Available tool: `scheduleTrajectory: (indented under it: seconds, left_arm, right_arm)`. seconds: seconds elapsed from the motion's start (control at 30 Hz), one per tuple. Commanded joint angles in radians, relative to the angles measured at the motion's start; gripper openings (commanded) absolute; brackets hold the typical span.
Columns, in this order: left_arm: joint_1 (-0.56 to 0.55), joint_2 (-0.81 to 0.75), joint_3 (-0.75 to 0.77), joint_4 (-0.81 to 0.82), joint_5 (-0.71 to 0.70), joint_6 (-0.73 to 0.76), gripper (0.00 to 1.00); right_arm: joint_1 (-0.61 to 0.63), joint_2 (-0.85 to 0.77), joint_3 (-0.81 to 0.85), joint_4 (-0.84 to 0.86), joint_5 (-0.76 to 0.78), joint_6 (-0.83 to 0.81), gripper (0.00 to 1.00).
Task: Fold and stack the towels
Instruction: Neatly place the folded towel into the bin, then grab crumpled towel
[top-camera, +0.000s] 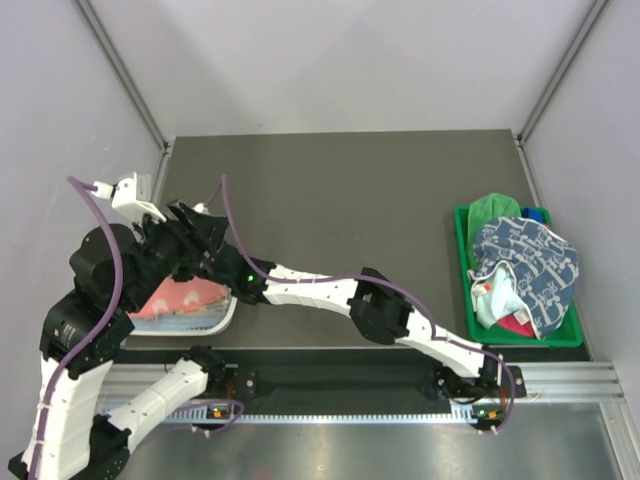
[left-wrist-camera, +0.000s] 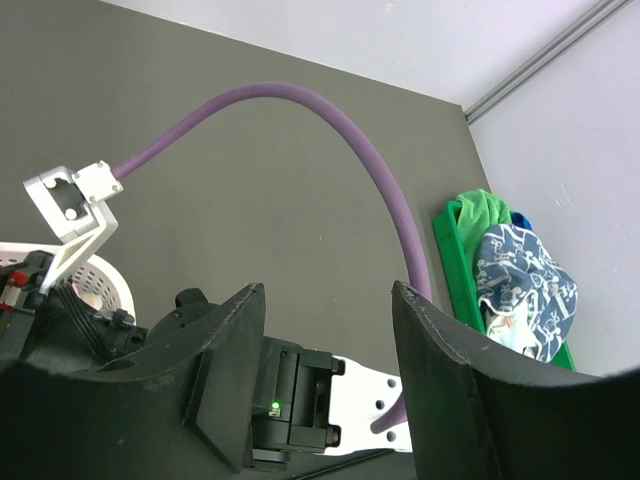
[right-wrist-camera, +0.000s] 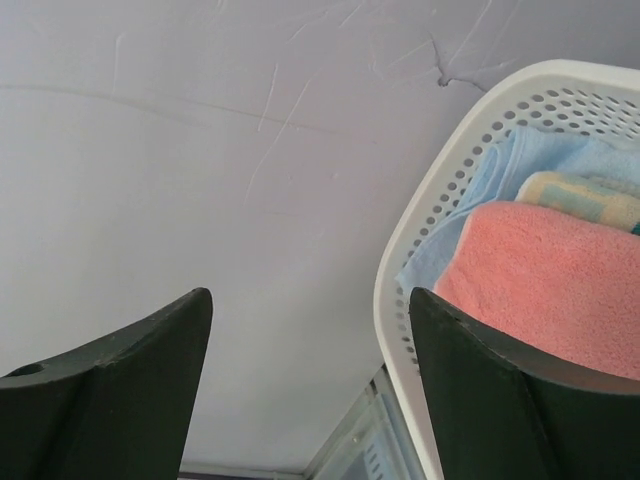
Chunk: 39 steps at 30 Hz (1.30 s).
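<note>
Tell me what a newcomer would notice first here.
The green bin at the table's right edge stands out, heaped with crumpled towels, a navy patterned towel on top. At the left, a white mesh basket holds a folded coral towel, with the right gripper open beside it.

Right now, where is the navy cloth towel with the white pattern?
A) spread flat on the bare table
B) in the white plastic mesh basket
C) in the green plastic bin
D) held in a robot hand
C: the navy cloth towel with the white pattern lies on top of the heap of cloths inside the green plastic bin.
</note>
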<state>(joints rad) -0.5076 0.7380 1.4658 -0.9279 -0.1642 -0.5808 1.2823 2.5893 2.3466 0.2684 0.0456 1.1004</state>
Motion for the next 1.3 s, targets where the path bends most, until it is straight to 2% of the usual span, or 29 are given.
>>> scheduleTrajectory:
  seconds: [0.0, 0.07, 0.2, 0.3, 0.47, 0.6, 0.8, 0.9, 1.07, 1.2, 1.27]
  left_arm:
    - [0.003, 0.021, 0.014, 0.057, 0.018, -0.002, 0.59]
    - [0.003, 0.027, 0.03, 0.067, 0.025, -0.002, 0.59]
    - [0.003, 0.061, 0.086, 0.129, 0.077, 0.007, 0.59]
    - [0.003, 0.096, 0.133, 0.164, 0.095, 0.012, 0.59]
    - [0.003, 0.156, 0.171, 0.208, 0.158, 0.018, 0.6]
    - [0.003, 0.204, 0.136, 0.235, 0.253, 0.03, 0.6]
    - [0.001, 0.209, 0.018, 0.277, 0.282, 0.036, 0.6]
    - [0.001, 0.216, -0.035, 0.293, 0.282, 0.035, 0.6]
    - [0.001, 0.228, -0.129, 0.333, 0.244, 0.035, 0.6]
    - [0.001, 0.244, -0.209, 0.356, 0.219, 0.027, 0.59]
    - [0.001, 0.247, -0.243, 0.369, 0.226, 0.025, 0.59]
  right_arm:
    - [0.012, -0.098, -0.059, 0.075, -0.003, -0.074, 0.8]
    - [0.005, -0.133, -0.104, 0.087, 0.008, -0.115, 0.79]
    - [-0.006, -0.289, -0.335, 0.147, 0.036, -0.187, 0.8]
    - [-0.006, -0.406, -0.492, 0.166, 0.118, -0.302, 0.82]
    - [-0.049, -0.563, -0.732, 0.183, 0.189, -0.353, 0.82]
    - [-0.122, -0.693, -0.884, 0.178, 0.192, -0.361, 0.82]
    - [-0.256, -0.889, -1.112, 0.132, 0.197, -0.41, 0.82]
    - [-0.302, -0.989, -1.182, 0.023, 0.239, -0.46, 0.81]
    - [-0.38, -1.214, -1.334, -0.187, 0.445, -0.508, 0.83]
    - [-0.451, -1.473, -1.409, -0.493, 0.575, -0.505, 0.83]
    - [-0.503, -1.544, -1.438, -0.614, 0.646, -0.496, 0.85]
